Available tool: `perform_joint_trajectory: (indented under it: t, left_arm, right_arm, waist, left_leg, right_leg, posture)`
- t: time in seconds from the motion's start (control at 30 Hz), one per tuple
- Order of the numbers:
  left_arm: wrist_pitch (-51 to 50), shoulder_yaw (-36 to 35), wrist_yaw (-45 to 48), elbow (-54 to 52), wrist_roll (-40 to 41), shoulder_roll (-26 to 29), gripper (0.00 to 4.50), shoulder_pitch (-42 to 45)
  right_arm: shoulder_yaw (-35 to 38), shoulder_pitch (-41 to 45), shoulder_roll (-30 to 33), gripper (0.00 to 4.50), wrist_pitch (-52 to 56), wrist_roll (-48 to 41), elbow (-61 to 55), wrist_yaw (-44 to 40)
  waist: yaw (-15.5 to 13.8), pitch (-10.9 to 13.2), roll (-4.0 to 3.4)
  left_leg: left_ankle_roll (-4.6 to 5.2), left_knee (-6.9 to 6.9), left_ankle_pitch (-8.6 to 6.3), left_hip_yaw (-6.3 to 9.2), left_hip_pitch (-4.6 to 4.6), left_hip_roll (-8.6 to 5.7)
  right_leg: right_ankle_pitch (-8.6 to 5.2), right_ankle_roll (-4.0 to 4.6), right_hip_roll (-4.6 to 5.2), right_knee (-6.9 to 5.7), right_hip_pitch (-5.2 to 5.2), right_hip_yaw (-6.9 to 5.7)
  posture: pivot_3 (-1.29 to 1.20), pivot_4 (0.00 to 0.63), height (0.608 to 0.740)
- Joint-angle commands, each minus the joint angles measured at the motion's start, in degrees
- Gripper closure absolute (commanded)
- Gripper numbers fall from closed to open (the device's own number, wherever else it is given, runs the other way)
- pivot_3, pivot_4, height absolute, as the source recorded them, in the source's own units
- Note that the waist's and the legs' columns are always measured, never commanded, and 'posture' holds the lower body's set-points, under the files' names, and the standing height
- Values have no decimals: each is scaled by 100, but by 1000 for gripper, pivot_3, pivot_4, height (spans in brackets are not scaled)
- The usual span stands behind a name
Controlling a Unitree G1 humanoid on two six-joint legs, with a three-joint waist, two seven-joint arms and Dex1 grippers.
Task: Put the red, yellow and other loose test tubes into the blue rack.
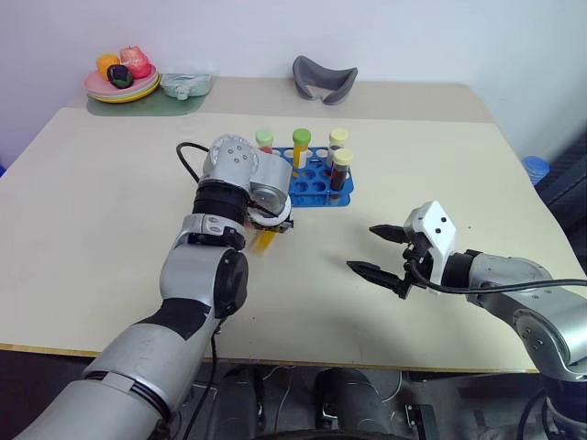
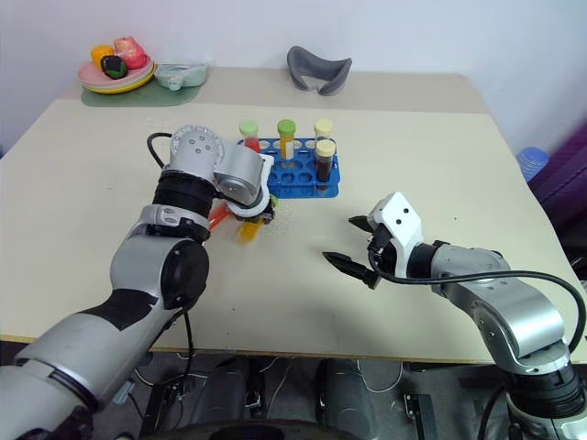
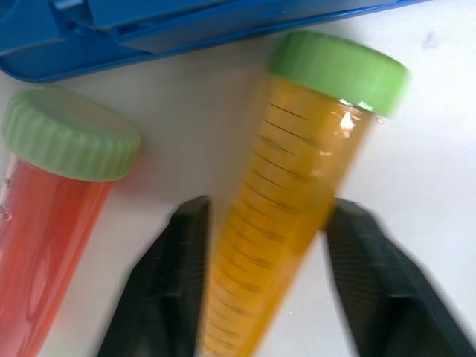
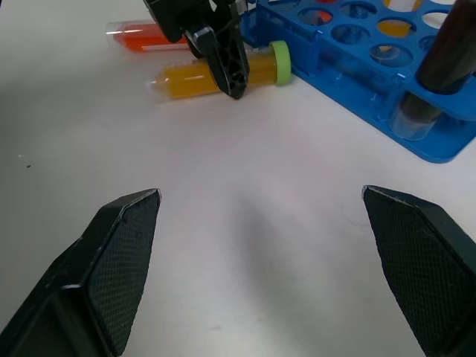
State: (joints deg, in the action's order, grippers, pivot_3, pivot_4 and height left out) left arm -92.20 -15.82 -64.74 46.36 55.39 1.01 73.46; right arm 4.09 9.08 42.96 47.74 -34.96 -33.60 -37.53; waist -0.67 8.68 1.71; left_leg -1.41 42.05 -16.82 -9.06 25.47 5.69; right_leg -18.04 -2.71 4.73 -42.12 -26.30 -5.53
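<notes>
Yellow-orange tube (image 3: 297,193) lies flat on the worktop (image 1: 110,211), just in front of the blue rack (image 4: 357,67); long axis slanting steeply away from the rack's front edge, green cap toward the rack's base, tapered tip away. Left gripper (image 3: 268,282) points steeply down over it, jaws narrowed to either side of the tube's body, one finger close against each flank; full squeeze cannot be told, and the tube rests on the surface. Red tube (image 3: 52,223) with pale green cap lies beside it, near parallel, cap to the same side, the two just apart. The blue rack stands upright behind them, its top a grid of round holes; standing in it are a red-filled tube with green cap (image 1: 265,139), a yellow-filled one with green cap (image 1: 301,143), a pale-capped one at the back (image 1: 337,138), and a dark brown tube with cream cap (image 1: 341,170) at the front corner; the other holes look open. Right gripper (image 1: 376,249) hangs over bare worktop well apart from the rack, jaws spread wide, holding nothing. Far edge of the worktop: a plate (image 1: 119,88) with toy fruit, a pale lidded container (image 1: 186,85), a grey curved piece (image 1: 323,78).
</notes>
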Motion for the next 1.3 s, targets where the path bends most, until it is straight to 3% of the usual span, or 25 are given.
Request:
perform_joint_trajectory:
  t: [0.03, 0.13, 0.23, 0.4, 0.57, 0.87, 1.13, 1.27, 1.3]
  left_arm:
    - [-30, -162, -18, -247, -72, -37, 2162, 77]
    - [-30, -208, -46, -327, -138, -68, 2162, 54]
    - [-30, -246, -44, -423, -150, -94, 3031, 2]
    - [-30, -147, -21, -526, -58, -70, 3031, -31]
    - [-30, 382, 146, -1106, 546, 56, 3031, -256]
    - [-30, 1755, 159, -2559, 2785, 1207, 3031, -665]
    - [105, 2513, 79, -3189, 4521, 2148, 3031, -738]
    - [695, 2372, 25, -4172, 4179, 2343, 3031, -894]
    - [903, 2354, 504, -4625, 3655, 2430, 3031, -950]
  right_arm:
    - [4, 105, -30, 51, -79, -9, -134, 9]
    - [-15, 116, -32, 51, -81, -7, -134, 22]
    - [-19, 105, -39, 51, -72, -12, -159, 39]
    - [-27, 118, -41, 51, -64, -16, -161, 51]
    - [-33, 126, -50, 51, -63, -21, -171, 70]
    - [-66, 197, -35, 51, -74, -25, -107, 32]
    - [-177, 403, -30, 51, -131, 28, 83, -104]
    - [-164, 480, -63, 51, -158, 29, 140, -136]
    - [-159, 489, -72, 51, -175, 32, 148, -137]
  waist:
    - [0, 0, 1]
    - [-3, 2, 3]
    - [-4, 3, 6]
    - [-2, 4, 7]
    - [-2, 4, 7]
    - [1, 5, 6]
    - [-9, 5, 6]
    - [-3, 6, 6]
    - [-5, 6, 6]
  left_leg:
    - [0, 0, 0, 0, 0, 0]
    - [0, 0, 0, 0, 1, 0]
    - [0, 0, 0, 0, 1, -1]
    - [0, 1, 0, 0, 1, -1]
    - [0, 1, 0, 1, 1, -1]
    - [-3, 0, 2, 4, 0, 0]
    - [-2, 3, 1, 9, 1, -3]
    - [-2, 3, 2, 10, 2, -3]
    - [-2, 2, 2, 10, 1, -3]
  right_leg:
    - [0, 0, 0, 0, 0, 0]
    - [0, 0, 1, 0, 0, 0]
    - [0, 0, 1, 0, 0, 0]
    - [0, 0, 2, 0, 0, 0]
    - [0, 0, 2, -2, 0, 0]
    - [0, 1, 3, -5, -1, 2]
    - [0, 1, 6, -5, 2, 1]
    - [0, 1, 6, -5, 2, 4]
    - [0, 1, 6, -5, 2, 4]
  posture:
    - [0, 150, 680]
    - [0, 150, 680]
    - [0, 150, 680]
    - [0, 150, 680]
    - [0, 150, 680]
    - [0, 150, 680]
    - [0, 150, 680]
    - [0, 150, 680]
    - [0, 150, 680]
